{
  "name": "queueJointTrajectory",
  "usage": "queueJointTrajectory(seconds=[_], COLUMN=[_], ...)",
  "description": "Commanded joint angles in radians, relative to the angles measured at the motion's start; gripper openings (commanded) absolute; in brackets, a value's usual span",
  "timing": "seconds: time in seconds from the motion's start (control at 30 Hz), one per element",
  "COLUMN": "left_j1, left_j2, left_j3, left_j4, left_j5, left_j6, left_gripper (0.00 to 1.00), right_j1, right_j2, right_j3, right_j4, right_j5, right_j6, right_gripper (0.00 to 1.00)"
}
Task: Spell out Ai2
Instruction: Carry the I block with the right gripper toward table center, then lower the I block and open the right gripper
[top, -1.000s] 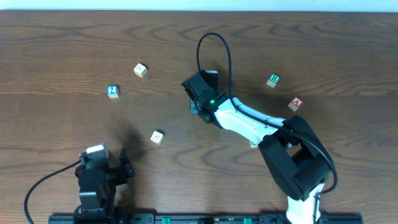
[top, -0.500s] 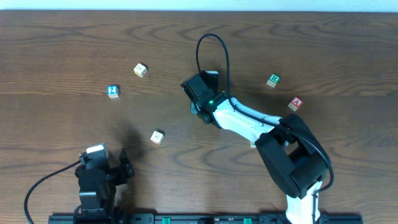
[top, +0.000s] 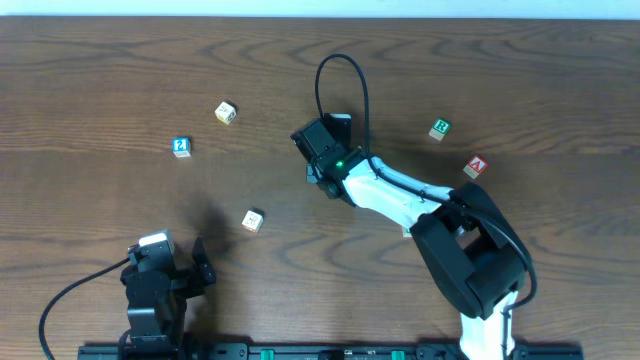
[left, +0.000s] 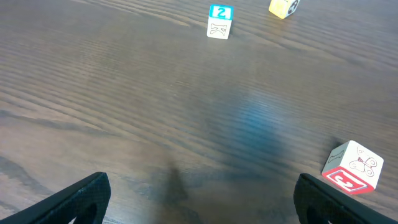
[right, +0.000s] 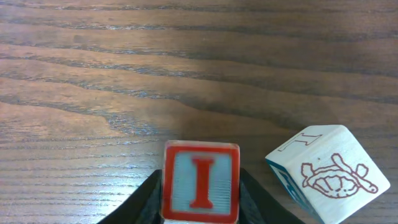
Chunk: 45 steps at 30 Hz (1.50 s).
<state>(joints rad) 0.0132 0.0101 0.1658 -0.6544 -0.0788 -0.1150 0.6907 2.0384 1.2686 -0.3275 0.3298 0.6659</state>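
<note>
My right gripper (top: 318, 150) (right: 200, 208) is at the middle of the table, opening around a red block with the letter I (right: 201, 180). The overhead view hides that block under the wrist. Whether it rests on the wood I cannot tell. The red A block (top: 476, 167) lies to the right of the arm. The blue 2 block (top: 180, 146) (left: 219, 20) lies at the far left. My left gripper (top: 172, 275) (left: 208, 208) is open and empty near the front left edge.
A white block with a turtle drawing and a T (right: 323, 171) sits close to the right of the I block. A green R block (top: 440, 128), a yellowish block (top: 226, 112) (left: 283, 6) and a block with a red 3 (top: 252, 220) (left: 353, 167) lie scattered.
The right arm has shifted very slightly. The blocks and the left arm have not moved.
</note>
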Motion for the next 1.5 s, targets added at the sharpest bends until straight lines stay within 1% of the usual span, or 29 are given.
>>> queueJointTrajectory(seconds=[0.0, 0.27, 0.47, 0.5, 0.57, 0.73, 0.77, 0.87, 1.13, 1.27, 1.47], left_j1=[0.007, 0.007, 0.007, 0.007, 0.007, 0.007, 0.007, 0.007, 0.007, 0.007, 0.007], left_j2=[-0.006, -0.006, -0.006, -0.006, -0.006, -0.006, -0.006, -0.006, -0.006, -0.006, -0.006], left_j3=[-0.008, -0.008, -0.008, -0.008, -0.008, -0.008, -0.008, -0.008, -0.008, -0.008, -0.008], left_j4=[-0.002, -0.002, -0.002, -0.002, -0.002, -0.002, -0.002, -0.002, -0.002, -0.002, -0.002], left_j5=[-0.007, -0.007, -0.007, -0.007, -0.007, -0.007, -0.007, -0.007, -0.007, -0.007, -0.007], left_j6=[0.003, 0.003, 0.003, 0.003, 0.003, 0.003, 0.003, 0.003, 0.003, 0.003, 0.003], left_gripper=[0.95, 0.95, 0.95, 0.95, 0.95, 0.95, 0.95, 0.96, 0.95, 0.95, 0.95], right_j1=[-0.003, -0.003, -0.004, -0.004, -0.004, -0.005, -0.005, -0.01, -0.084, -0.109, -0.113], right_j2=[0.018, 0.018, 0.018, 0.018, 0.018, 0.018, 0.018, 0.018, 0.017, 0.017, 0.006], right_j3=[0.021, 0.021, 0.021, 0.021, 0.021, 0.021, 0.021, 0.021, 0.022, 0.043, 0.185], right_j4=[0.002, 0.001, -0.002, -0.003, -0.005, -0.005, -0.005, -0.006, -0.004, -0.002, -0.029], right_j5=[0.017, 0.003, 0.003, 0.003, 0.002, 0.002, 0.002, 0.003, -0.01, -0.016, -0.079], right_j6=[-0.001, -0.001, -0.001, -0.001, -0.001, -0.001, -0.001, -0.002, -0.003, -0.066, -0.222], right_gripper=[0.37, 0.39, 0.44, 0.47, 0.56, 0.67, 0.73, 0.99, 0.99, 0.99, 0.99])
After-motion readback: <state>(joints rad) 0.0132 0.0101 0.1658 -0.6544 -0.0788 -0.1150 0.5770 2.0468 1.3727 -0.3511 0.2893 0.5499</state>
